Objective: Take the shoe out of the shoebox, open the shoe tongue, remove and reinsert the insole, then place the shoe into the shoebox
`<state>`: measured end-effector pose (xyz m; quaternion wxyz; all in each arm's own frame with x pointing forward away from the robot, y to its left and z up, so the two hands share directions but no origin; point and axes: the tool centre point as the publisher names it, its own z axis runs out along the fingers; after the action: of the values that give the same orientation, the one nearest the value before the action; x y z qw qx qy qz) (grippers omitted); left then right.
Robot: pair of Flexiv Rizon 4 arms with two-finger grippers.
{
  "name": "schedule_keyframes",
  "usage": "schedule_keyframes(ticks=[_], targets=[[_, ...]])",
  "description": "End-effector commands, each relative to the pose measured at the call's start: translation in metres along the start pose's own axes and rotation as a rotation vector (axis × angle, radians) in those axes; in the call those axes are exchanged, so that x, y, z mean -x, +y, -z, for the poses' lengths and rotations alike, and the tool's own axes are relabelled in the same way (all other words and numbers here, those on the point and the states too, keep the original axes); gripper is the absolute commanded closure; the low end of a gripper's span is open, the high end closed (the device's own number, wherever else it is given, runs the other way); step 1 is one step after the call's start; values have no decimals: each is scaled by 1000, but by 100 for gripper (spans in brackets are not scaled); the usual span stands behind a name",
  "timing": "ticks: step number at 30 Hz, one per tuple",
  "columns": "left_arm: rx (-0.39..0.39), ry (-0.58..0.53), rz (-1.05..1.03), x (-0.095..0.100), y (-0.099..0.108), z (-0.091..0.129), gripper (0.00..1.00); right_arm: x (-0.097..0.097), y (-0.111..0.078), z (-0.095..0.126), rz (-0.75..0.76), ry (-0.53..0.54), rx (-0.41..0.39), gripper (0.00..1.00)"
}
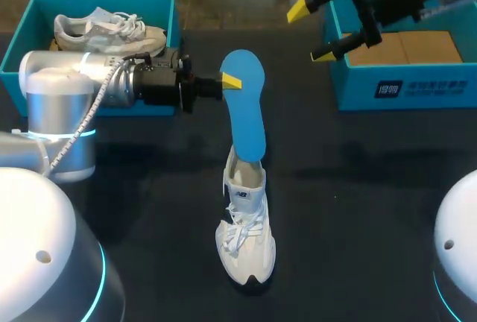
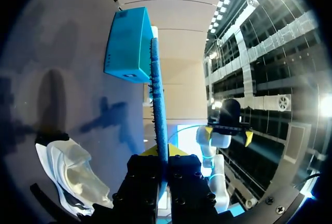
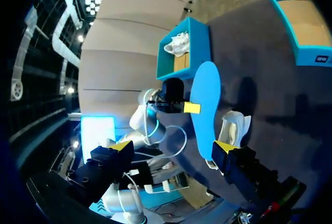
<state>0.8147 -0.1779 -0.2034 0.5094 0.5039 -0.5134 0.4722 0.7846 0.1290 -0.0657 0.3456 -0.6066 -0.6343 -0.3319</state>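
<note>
Head view: on the dark table (image 1: 358, 188) lies the white shoe (image 1: 244, 232). The left gripper (image 1: 231, 81) pinches the blue insole (image 1: 246, 106), whose lower end meets the shoe's opening. The right gripper (image 1: 310, 33) hangs spread over the shoebox (image 1: 402, 87).
Left wrist view: both fingers clamp the insole edge-on.
Right wrist view: the fingers stand wide apart.

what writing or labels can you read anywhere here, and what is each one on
On the right shoebox, front wall: a white logo and a row of characters, too blurred to read.
On the shoe, at the tongue: a small mark, too small to read.
On the insole and the left shoebox: no print visible.
</note>
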Motion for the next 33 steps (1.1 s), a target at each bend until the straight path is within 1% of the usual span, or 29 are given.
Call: schedule_keyframes(ticks=[1,2,4,10,13,19,25,28,33], targets=[[-4,-2,0,0,1,0,100,-11,4,-1,-6,-286,-23,0],[-4,-2,0,0,1,0,100,-16,4,-4,-14,-341,-30,0],[-4,-2,0,0,1,0,100,-21,4,-7,-16,-397,-27,0],[-4,-2,0,0,1,0,100,-36,4,-18,-28,-543,-3,0],[-4,-2,0,0,1,0,100,-39,4,-26,-46,-616,-17,0],[-4,-2,0,0,1,0,100,-41,4,-36,-50,-683,-28,0],[-4,-2,0,0,1,0,100,-48,0,-45,-57,-737,9,0],[-4,-2,0,0,1,0,100,-49,-3,-51,-76,-780,8,0],[-4,-2,0,0,1,0,100,-50,-6,-58,-86,-802,5,0]])
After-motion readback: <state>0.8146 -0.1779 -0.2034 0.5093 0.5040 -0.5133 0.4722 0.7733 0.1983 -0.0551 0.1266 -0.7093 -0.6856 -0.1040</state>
